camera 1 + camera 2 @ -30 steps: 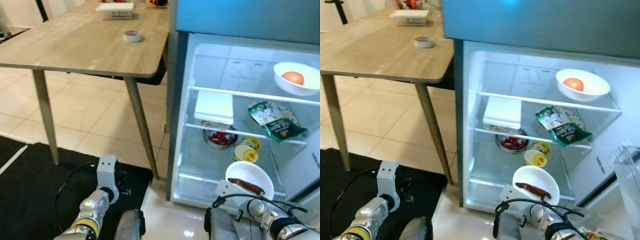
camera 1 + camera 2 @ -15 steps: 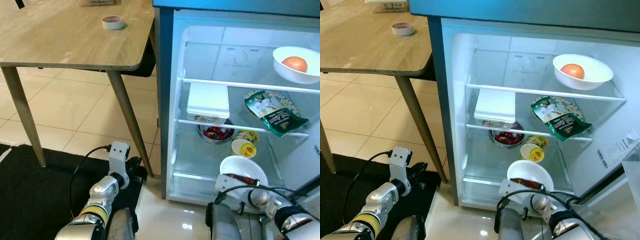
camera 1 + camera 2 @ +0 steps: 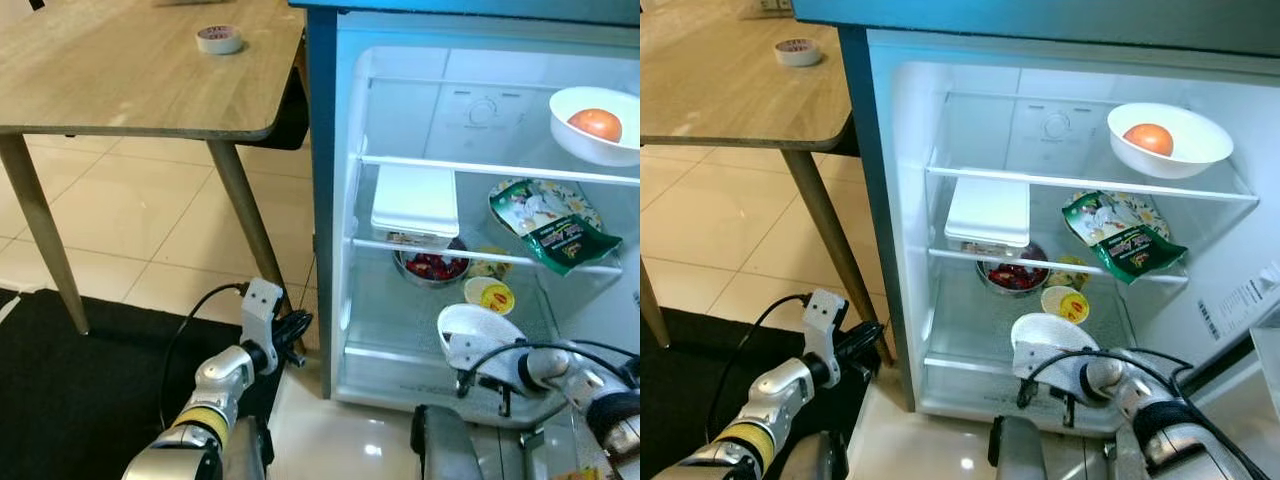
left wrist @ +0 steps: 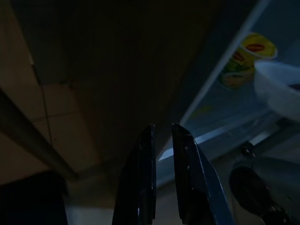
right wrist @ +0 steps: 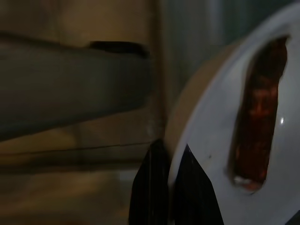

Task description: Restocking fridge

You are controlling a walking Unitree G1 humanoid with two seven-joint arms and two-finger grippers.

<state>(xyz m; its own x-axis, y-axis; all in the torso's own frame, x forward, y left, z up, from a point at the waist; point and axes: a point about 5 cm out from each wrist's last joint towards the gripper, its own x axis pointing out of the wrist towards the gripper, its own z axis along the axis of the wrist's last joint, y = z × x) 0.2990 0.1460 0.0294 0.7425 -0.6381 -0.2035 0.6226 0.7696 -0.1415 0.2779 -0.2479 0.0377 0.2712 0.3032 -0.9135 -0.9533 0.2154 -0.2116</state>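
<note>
Nearby, noodle cup — metal bowl behind

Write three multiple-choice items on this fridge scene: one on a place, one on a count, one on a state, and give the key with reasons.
1. Where is the bowl with the orange fruit?
A. top fridge shelf
B. wooden table
C. floor

2. How many rolls of tape lie on the wooden table?
A. three
B. one
C. none

3. What is the right gripper doing?
A. hanging open
B. gripping the fridge door
C. clamped on the rim of the white bowl

Key: 1 A, the bowl sits on the uppermost glass shelf. 2 B, a single tape roll is on the tabletop. 3 C, the wrist view shows both fingers pinching the bowl's edge.
</note>
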